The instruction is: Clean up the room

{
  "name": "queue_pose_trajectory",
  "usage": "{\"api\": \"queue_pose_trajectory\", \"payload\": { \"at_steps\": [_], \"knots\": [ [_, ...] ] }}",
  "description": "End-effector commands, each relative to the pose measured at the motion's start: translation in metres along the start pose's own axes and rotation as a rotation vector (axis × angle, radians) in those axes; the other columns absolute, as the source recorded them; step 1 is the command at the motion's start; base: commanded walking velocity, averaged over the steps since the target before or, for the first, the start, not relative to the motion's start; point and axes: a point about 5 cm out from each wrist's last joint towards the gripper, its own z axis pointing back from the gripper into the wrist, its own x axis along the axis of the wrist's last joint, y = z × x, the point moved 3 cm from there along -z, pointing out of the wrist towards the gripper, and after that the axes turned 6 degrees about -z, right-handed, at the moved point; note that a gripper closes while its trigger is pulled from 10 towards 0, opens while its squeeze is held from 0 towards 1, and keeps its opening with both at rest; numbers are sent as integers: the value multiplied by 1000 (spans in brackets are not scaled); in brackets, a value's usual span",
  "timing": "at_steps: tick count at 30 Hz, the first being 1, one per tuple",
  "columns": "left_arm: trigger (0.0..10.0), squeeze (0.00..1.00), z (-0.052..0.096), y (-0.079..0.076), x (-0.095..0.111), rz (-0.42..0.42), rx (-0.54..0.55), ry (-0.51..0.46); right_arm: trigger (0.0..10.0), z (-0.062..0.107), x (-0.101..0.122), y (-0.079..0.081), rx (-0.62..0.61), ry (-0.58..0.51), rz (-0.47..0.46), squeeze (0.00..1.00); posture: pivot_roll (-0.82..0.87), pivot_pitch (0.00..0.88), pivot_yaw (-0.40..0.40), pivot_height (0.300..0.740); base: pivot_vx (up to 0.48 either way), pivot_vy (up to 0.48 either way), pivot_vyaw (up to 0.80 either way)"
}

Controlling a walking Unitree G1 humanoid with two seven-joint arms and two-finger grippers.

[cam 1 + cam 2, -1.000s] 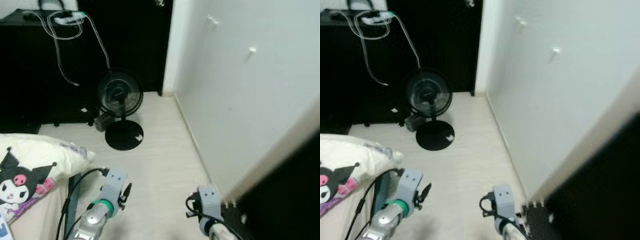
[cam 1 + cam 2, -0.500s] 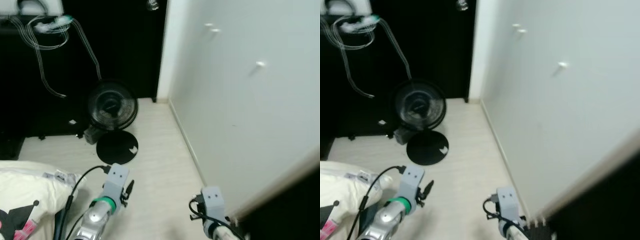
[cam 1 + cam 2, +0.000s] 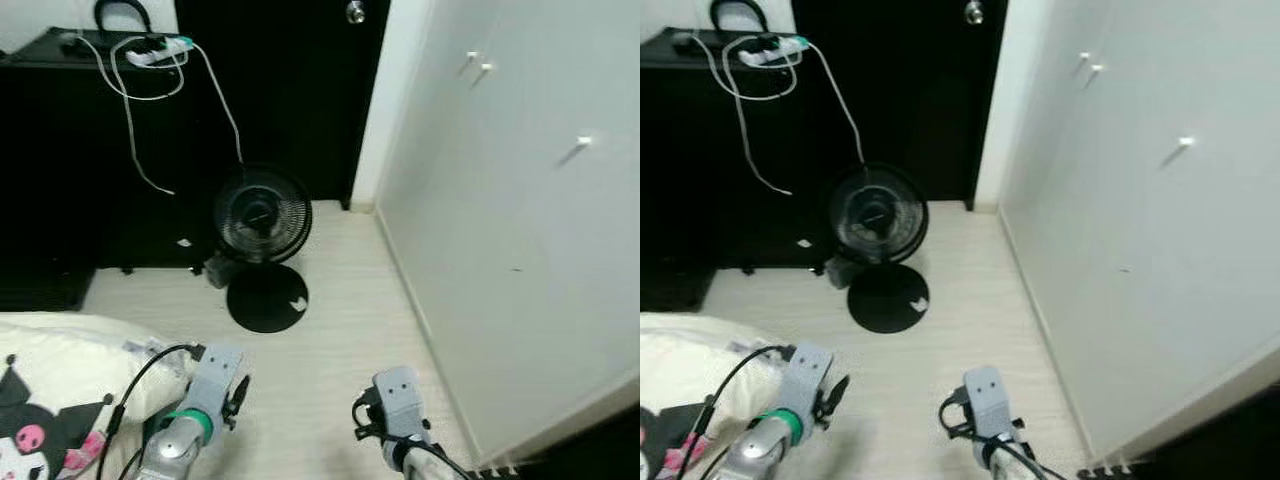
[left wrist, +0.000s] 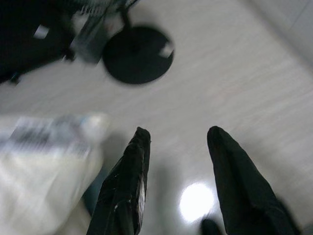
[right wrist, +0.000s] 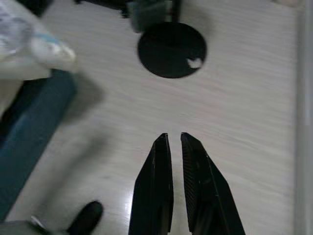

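My left gripper (image 4: 178,132) hangs low over the pale floor, open, with nothing between its fingers. My right gripper (image 5: 174,136) hangs beside it, shut and empty. Both silver wrists, left (image 3: 213,372) and right (image 3: 396,397), sit at the bottom of the head views. A white pillow with a black and pink cartoon figure (image 3: 45,405) lies on the bed at the lower left, just left of my left arm. A black floor fan (image 3: 262,215) stands ahead on its round base (image 3: 267,297).
A black dresser (image 3: 60,170) runs along the left, with a white power strip and dangling cords (image 3: 150,45) on top. A dark door (image 3: 290,90) is straight ahead. White wardrobe doors (image 3: 520,250) line the right. The teal bed edge (image 5: 29,117) is near my left side.
The whole picture has shifted as the camera moved, so the fan and door sit further right and the wardrobe looks flatter. Both arms hang as before.
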Motion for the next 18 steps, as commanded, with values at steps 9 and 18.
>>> {"api": "queue_pose_trajectory", "payload": {
  "at_steps": [9,18],
  "knots": [
    [10000,0,14,-1,-33,-13,-16,106,10000,-16,57,8,25,-215,-55,0,-49,24,25,740,0,0,800],
    [10000,0,7,-3,-18,-3,-10,59,10000,-22,86,20,80,-314,-85,0,-40,14,24,740,0,0,800]
  ]
}}
